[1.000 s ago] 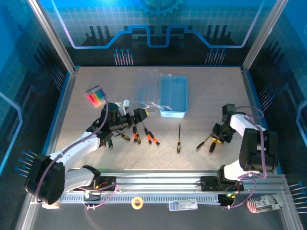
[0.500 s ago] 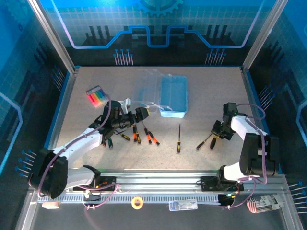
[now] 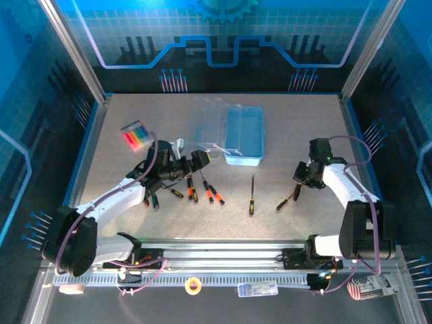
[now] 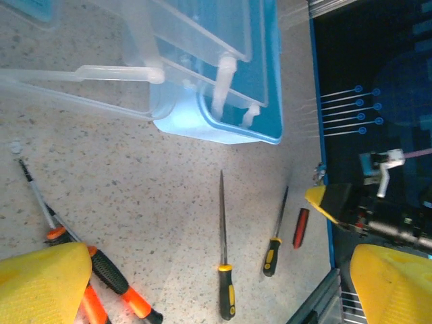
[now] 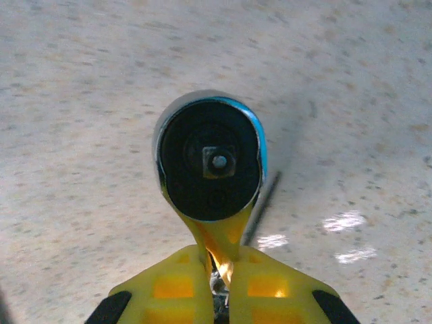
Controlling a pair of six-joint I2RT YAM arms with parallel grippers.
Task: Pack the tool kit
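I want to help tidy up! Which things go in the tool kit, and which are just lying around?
For the job:
- blue case
- screwdrivers on the table
- ratchet, gripped by the right gripper

Just lying about:
- tape roll on the front rail
- small clear packet beside it
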